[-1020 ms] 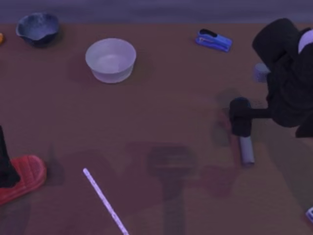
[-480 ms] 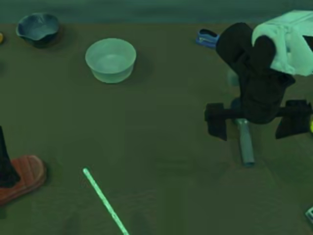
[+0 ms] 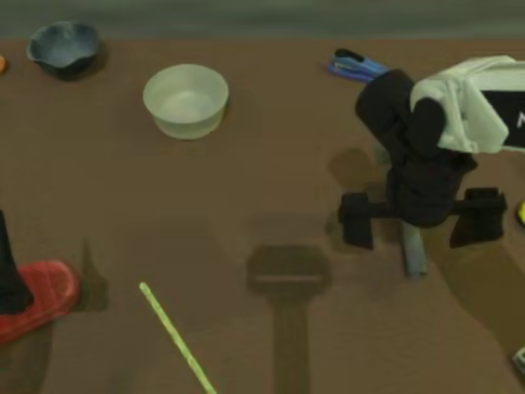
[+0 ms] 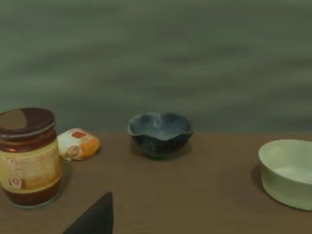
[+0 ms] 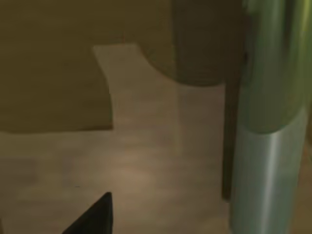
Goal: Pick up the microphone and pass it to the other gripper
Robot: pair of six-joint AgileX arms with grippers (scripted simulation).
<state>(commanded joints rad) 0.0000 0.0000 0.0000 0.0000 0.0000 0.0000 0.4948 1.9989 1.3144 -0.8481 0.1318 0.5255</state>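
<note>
Your right arm reaches in from the bench's right edge, wrist bent downward, so the right gripper [image 3: 421, 217] hangs directly over the microphone [image 3: 413, 250] with fingers spread wide astride its grey handle, ready to descend. The microphone lies flat near the right edge. Your left gripper [image 4: 92, 219] sits parked at the left edge; I cannot tell its fingers' state.

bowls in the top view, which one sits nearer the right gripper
The pale bowl. It sits closer to the right gripper than the dark blue wavy-rimmed bowl in the far left corner.
</note>
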